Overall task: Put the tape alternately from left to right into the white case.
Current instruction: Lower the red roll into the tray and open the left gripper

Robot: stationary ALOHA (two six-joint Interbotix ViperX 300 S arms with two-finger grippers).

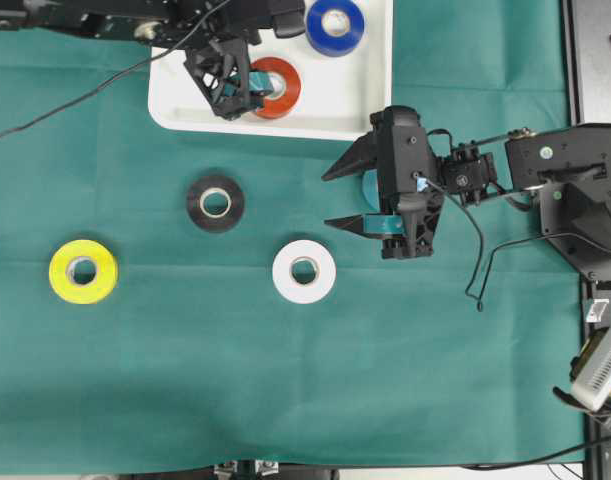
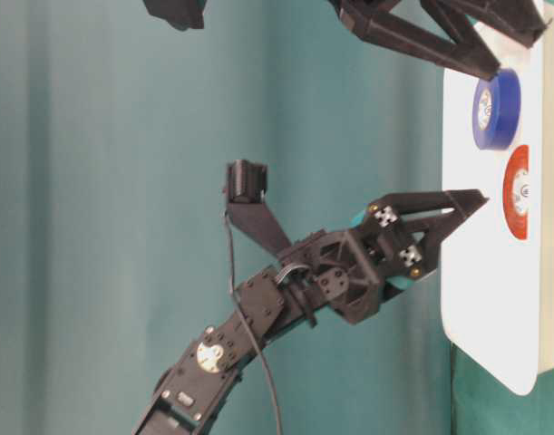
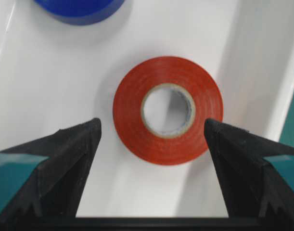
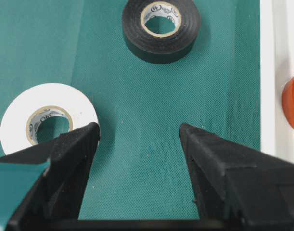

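We see the white case (image 1: 180,105), a smooth tray with round corners, at the top of the green bench (image 1: 135,380), and a blue tape (image 1: 335,25) and a red tape (image 3: 168,110) lie flat in it. Our left tool (image 3: 151,127) hangs over the red ring with its jaws apart, not touching it. Our right tool (image 4: 139,132) is wide open and empty, above the cloth near the white tape (image 4: 48,120) and black tape (image 4: 160,29); a yellow tape (image 1: 82,271) lies further left.

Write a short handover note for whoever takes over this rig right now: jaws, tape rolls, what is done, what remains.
Left gripper: jaws open, standing either side of the red tape lying in the white case; not gripping it.
Right gripper: jaws open, empty, over the green cloth.
Done: blue tape and red tape are in the case.
Left: black tape, white tape and yellow tape lie on the cloth.
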